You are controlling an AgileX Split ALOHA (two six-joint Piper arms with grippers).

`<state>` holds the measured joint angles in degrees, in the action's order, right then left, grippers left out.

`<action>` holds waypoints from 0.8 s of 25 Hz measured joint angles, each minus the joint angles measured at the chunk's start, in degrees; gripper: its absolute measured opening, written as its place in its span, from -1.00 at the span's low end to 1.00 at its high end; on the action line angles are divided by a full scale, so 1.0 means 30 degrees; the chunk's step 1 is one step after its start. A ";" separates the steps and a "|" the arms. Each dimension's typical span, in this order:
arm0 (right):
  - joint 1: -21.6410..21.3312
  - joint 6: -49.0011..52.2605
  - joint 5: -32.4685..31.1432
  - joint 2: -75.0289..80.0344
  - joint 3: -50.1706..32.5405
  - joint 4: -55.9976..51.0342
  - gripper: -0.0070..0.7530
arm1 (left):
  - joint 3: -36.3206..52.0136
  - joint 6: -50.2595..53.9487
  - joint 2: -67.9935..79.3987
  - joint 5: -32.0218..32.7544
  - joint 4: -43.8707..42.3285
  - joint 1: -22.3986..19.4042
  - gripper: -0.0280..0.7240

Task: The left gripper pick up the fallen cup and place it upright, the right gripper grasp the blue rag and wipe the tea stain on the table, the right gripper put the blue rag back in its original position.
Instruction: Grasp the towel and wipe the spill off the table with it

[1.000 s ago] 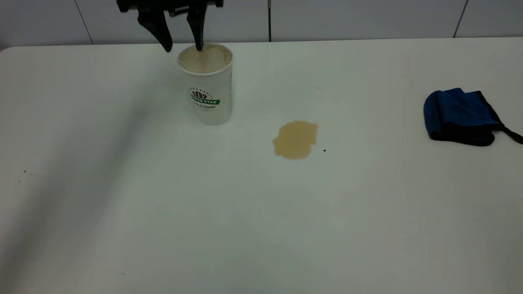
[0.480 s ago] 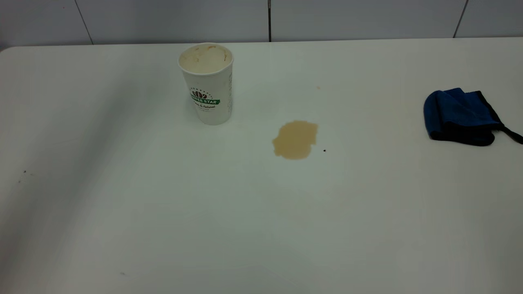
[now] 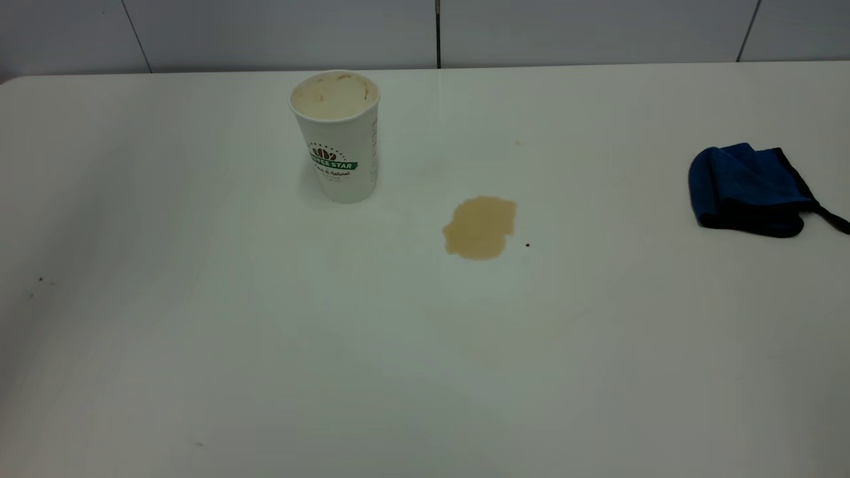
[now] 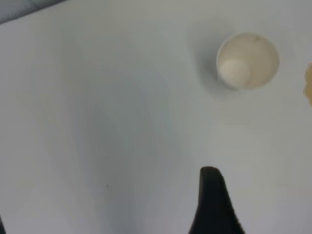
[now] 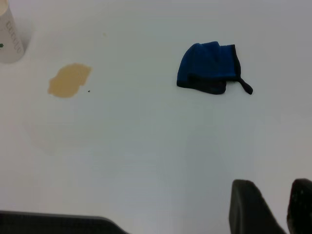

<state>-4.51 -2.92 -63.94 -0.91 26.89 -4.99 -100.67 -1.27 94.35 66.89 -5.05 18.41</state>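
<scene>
The cup (image 3: 340, 143) stands upright at the back left of the table (image 3: 265, 345), its stained inside showing. The tea stain (image 3: 479, 227) lies to its right and nearer the front. Folded at the far right edge is the blue rag (image 3: 744, 189). Neither gripper shows in the exterior view. In the left wrist view my left gripper (image 4: 105, 202) hangs high, wide open and empty, well away from the cup (image 4: 247, 61). My right gripper (image 5: 275, 187) is empty, with a narrow gap between its fingers, high and apart from the rag (image 5: 207, 68) and the stain (image 5: 69, 80).
A grey tiled wall (image 3: 438, 30) runs behind the table's far edge. Tiny dark specks (image 3: 527, 245) dot the tabletop near the stain and at the left. A dark edge (image 5: 53, 223) shows low in the right wrist view.
My left gripper, open over the cup's rim a second ago, has lifted out of the exterior view. Cup, stain and rag have not moved.
</scene>
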 joint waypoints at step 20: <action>0.0000 0.0000 0.0000 0.0000 0.0000 0.0000 -0.36 | 2.0509 0.0060 -1.8185 -0.0101 0.0812 -0.6328 0.51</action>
<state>-4.51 -2.92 -63.94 -0.91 26.89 -4.99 -39.15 -1.09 39.79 66.59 -2.61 -0.58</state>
